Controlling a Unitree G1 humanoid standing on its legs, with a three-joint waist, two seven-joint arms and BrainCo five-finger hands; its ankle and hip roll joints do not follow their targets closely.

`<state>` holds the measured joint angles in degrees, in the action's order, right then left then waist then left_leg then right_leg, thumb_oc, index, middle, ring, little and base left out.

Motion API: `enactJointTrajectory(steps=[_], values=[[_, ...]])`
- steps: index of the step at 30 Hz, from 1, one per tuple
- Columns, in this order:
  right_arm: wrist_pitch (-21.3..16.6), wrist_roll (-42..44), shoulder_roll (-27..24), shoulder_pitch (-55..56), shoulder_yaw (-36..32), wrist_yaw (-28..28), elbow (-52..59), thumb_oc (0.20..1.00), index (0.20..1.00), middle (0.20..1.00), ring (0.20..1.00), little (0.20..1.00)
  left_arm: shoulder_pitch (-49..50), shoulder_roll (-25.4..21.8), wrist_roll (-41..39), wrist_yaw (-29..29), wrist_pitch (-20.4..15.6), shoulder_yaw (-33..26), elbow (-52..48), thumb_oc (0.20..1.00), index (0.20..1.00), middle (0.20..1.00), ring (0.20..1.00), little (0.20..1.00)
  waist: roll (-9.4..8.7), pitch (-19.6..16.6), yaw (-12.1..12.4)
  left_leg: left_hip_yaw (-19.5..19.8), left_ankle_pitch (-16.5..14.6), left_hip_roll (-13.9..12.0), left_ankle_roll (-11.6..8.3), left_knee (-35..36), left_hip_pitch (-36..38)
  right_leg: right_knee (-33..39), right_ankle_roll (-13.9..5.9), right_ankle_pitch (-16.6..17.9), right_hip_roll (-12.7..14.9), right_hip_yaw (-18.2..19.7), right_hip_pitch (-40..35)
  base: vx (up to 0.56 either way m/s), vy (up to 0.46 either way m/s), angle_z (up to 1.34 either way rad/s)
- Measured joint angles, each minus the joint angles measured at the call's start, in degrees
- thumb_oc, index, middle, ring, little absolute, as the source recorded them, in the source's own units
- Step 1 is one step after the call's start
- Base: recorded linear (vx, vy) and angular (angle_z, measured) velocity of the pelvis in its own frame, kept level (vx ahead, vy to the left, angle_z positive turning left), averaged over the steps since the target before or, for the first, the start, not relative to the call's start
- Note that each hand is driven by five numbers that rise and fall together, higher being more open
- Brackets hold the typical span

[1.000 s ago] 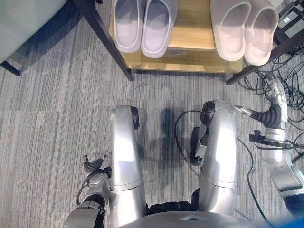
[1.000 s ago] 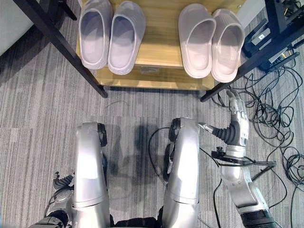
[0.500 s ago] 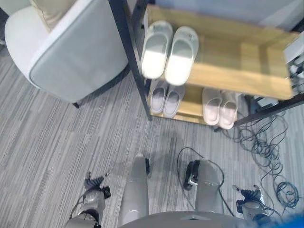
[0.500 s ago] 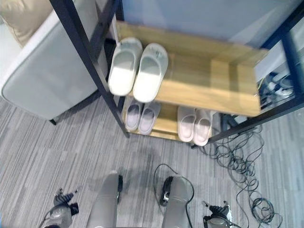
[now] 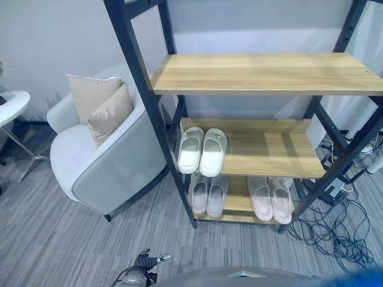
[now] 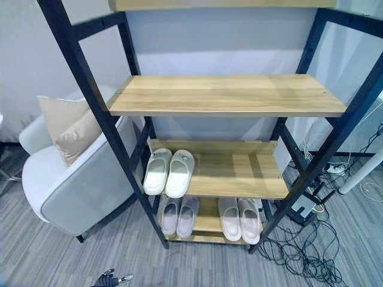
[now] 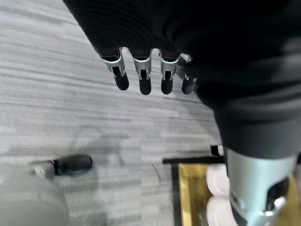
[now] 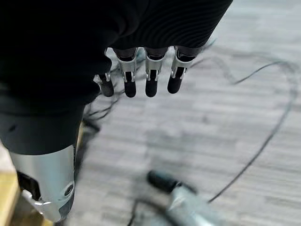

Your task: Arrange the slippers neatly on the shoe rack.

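Three pairs of slippers sit on the wooden shoe rack (image 5: 263, 72) with its black frame. A white pair (image 5: 202, 150) stands side by side at the left of the middle shelf. On the bottom shelf are a pale lilac pair (image 5: 209, 195) at the left and a pinkish pair (image 5: 270, 198) at the right. My left hand (image 5: 143, 275) hangs low in front of the rack. Its fingers (image 7: 145, 77) are straight over the carpet and hold nothing. My right hand (image 8: 151, 77) also hangs over the carpet, open with nothing in it.
A grey armchair (image 5: 102, 170) with two beige cushions (image 5: 105, 104) stands close to the rack's left side. Loose cables (image 5: 335, 233) lie on the carpet by the rack's right foot. A white round table (image 5: 12, 103) shows at the far left.
The camera has swung up from the floor and bottom shelf to the whole rack. My right hand, raised near the rack's right foot a second ago, has moved higher. The slippers have not moved.
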<state>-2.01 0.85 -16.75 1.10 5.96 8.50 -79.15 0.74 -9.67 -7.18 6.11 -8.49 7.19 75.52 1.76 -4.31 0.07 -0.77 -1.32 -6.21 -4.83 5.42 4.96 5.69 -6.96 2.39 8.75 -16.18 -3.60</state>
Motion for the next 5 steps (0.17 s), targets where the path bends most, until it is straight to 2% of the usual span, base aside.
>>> enactJointTrajectory(steps=[5], values=[[0.51,0.02,-0.34,-0.38,-0.96,-1.43,0.64,1.000,1.000,1.000,1.000,1.000,2.09,0.17,1.79,-1.46,1.61,-0.04,0.53,1.000,1.000,1.000,1.000,1.000,0.23,0.64,0.82,0.11,0.60,-0.48,-0.44,-0.02,-0.05,0.00,0.40,0.28,-0.22,-0.06,0.42,-0.02,-0.042,0.01]])
